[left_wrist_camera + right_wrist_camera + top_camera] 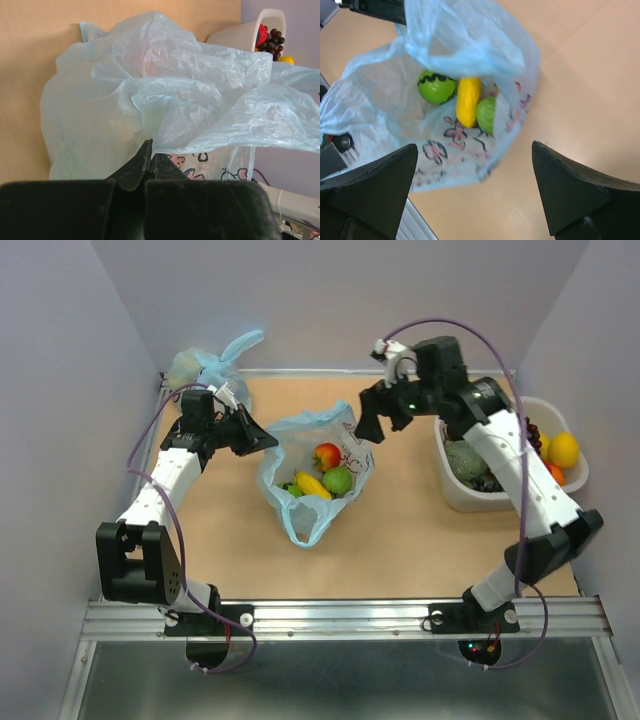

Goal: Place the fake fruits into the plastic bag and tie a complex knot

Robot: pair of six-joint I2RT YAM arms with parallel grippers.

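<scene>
At the middle of the desk [400, 550], a thin translucent light-blue plastic bag [300, 525] is held mouth-up, its left rim pinched between the pressed-together left jaws, evidently so the opening is stretched wide for loading. Inside, a red-yellow plastic apple [326, 456], a yellow plastic banana [312, 484] and a glossy green fruit [338, 480] are bedded, while the right jaws are spread wide, empty, above the right rim. More fruit [564, 449] is seen in the white plastic tub [455, 495] at the right, so loading is judged unfinished.

Pale blue plastic bag [300, 525], white panel [451, 146] with pink-and-dark figures; inside it a red-yellow apple [326, 456], yellow banana [312, 484], green fruit [338, 480].
</scene>
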